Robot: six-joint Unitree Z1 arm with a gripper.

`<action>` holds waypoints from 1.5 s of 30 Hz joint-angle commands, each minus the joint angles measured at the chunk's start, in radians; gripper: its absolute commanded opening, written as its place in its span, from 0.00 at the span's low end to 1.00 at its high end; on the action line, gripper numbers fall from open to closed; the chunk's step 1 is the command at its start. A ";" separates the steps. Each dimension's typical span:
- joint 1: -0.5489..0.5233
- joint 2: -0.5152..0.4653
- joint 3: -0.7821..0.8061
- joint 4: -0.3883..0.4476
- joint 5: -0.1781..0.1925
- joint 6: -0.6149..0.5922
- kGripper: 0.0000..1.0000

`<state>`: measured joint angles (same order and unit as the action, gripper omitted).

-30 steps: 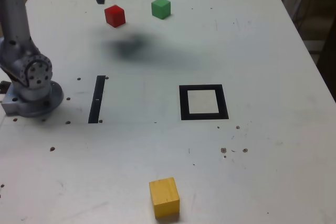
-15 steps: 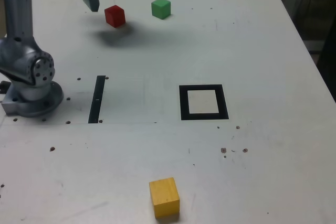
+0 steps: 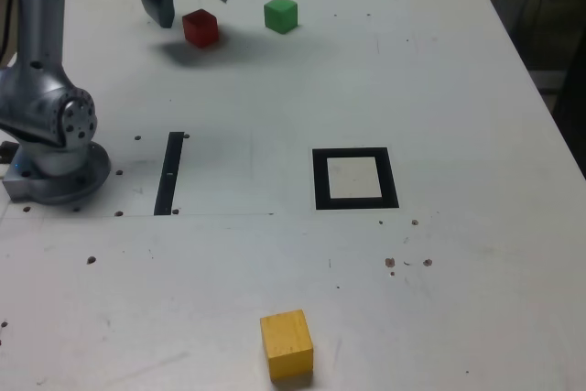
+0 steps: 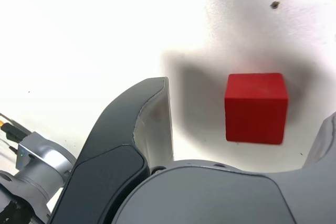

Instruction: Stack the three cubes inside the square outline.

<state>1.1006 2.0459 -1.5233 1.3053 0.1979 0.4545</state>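
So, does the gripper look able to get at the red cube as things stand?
Probably yes: the gripper is open above the red cube, nothing lies between them, and the green cube stands apart.

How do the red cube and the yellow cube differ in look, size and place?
The red cube sits beneath the open end effector; the yellow cube lies well away from it. The yellow cube looks larger in the exterior view, the red cube smaller, though it is farther off. Both are solid-coloured blocks outside the square outline.
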 commanded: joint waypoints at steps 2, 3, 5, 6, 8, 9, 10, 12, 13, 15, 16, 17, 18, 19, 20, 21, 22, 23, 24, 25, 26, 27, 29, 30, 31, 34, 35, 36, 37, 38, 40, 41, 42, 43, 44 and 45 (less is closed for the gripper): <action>0.001 0.025 -0.003 -0.002 0.003 -0.002 0.99; 0.002 0.035 -0.006 -0.003 0.003 -0.003 0.99; 0.002 0.050 -0.009 -0.004 0.003 -0.003 0.99; 0.002 0.057 -0.011 -0.005 0.005 -0.004 0.98; 0.002 0.069 -0.020 -0.003 0.013 -0.004 0.97; 0.002 0.074 -0.026 0.000 0.018 -0.003 0.96; 0.001 0.078 -0.033 0.004 0.024 -0.002 0.95; 0.000 0.084 -0.046 0.012 0.034 0.000 0.92; -0.001 0.087 -0.051 0.015 0.036 0.001 0.91; -0.002 0.090 -0.054 0.015 0.037 0.004 0.90; -0.002 0.090 -0.053 0.012 0.035 0.004 0.90; -0.002 0.091 -0.052 0.010 0.033 0.005 0.89; -0.003 0.092 -0.051 0.007 0.028 0.006 0.88; -0.005 0.094 -0.050 0.004 0.023 0.008 0.88; -0.007 0.095 -0.049 0.001 0.017 0.009 0.87; -0.009 0.097 -0.049 -0.001 0.011 0.011 0.87; -0.012 0.098 -0.048 -0.003 0.007 0.012 0.86; -0.015 0.100 -0.048 -0.005 0.002 0.014 0.86; -0.019 0.102 -0.048 -0.007 -0.004 0.015 0.85; -0.021 0.104 -0.047 -0.009 -0.008 0.016 0.85; -0.022 0.105 -0.048 -0.010 -0.010 0.016 0.84; -0.022 0.106 -0.048 -0.011 -0.013 0.017 0.84; -0.022 0.109 -0.049 -0.013 -0.017 0.018 0.82; -0.022 0.111 -0.050 -0.014 -0.018 0.018 0.81; -0.022 0.114 -0.053 -0.013 -0.019 0.018 0.79; -0.022 0.135 -0.076 0.012 -0.021 0.018 0.69; -0.023 0.144 -0.086 0.024 -0.020 0.018 0.65; -0.023 0.152 -0.097 0.037 -0.019 0.018 0.61; -0.023 0.159 -0.109 0.050 -0.017 0.018 0.57; -0.023 0.164 -0.118 0.060 -0.014 0.018 0.55; -0.024 0.168 -0.132 0.070 -0.009 0.018 0.51; -0.024 0.168 -0.137 0.071 -0.007 0.018 0.50; -0.024 0.168 -0.141 0.071 -0.006 0.019 0.49; -0.024 0.168 -0.144 0.071 -0.006 0.019 0.49; -0.024 0.168 -0.146 0.071 -0.007 0.019 0.49; -0.024 0.168 -0.148 0.070 -0.010 0.019 0.49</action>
<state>1.0787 2.2112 -1.6680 1.3736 0.1900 0.4714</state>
